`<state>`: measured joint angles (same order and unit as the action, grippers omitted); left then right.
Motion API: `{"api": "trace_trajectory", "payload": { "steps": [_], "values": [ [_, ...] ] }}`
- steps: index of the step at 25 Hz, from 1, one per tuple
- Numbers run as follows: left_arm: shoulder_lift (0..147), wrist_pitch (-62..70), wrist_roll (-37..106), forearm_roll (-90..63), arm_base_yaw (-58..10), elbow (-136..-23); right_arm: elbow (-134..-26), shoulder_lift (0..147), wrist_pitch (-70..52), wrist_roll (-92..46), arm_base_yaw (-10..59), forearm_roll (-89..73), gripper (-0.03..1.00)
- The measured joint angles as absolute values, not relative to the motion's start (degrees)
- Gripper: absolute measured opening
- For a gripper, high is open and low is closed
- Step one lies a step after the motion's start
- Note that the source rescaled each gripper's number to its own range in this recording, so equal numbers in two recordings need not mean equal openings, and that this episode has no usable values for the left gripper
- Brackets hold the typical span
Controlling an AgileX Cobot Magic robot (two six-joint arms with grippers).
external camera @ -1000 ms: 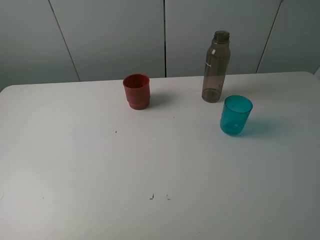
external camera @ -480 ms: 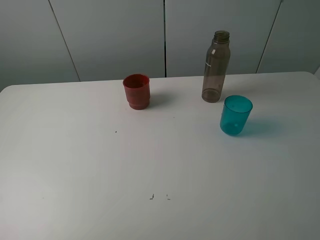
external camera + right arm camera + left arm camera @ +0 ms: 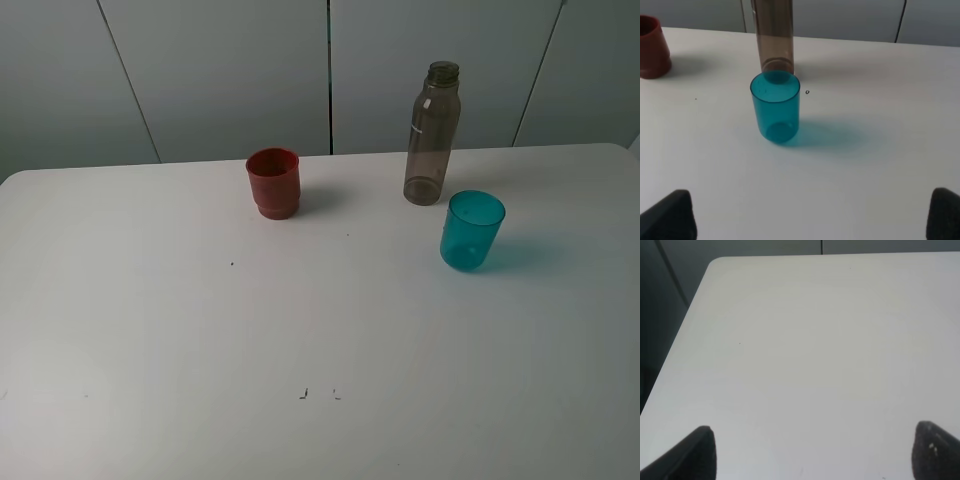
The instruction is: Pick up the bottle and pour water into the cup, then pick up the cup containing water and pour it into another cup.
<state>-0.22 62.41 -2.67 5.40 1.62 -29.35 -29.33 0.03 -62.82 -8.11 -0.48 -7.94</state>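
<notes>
Progress is none: the bottle (image 3: 432,135) stands untouched just behind the teal cup (image 3: 471,230), the red cup (image 3: 273,182) well apart. We see both pincers, the left pincer (image 3: 812,452) and the right pincer (image 3: 812,212), spread and holding nothing.

Bottle (image 3: 432,135) at table (image 3: 150,330) rear right — tumbler (image 3: 471,231) just before it; ridged cup (image 3: 273,182) well left.

translucent plastic bottle (image 3: 432,135) and teal cup (image 3: 471,231) – matt white table (image 3: 150,330)
</notes>
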Motion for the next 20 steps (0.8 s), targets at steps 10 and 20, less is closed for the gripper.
{"api": "trace_trajectory", "payload": {
  "steps": [10,20],
  "values": [
    [-0.2,62.4,-2.7,5.4,1.6,-29.4,-29.3,0.0,-62.8,-8.1,-0.4,-7.9,1.00],
    [-0.2,62.4,-2.7,5.4,1.6,-29.4,-29.3,0.0,-62.8,-8.2,-0.4,-7.9,1.00]
  ]
}}
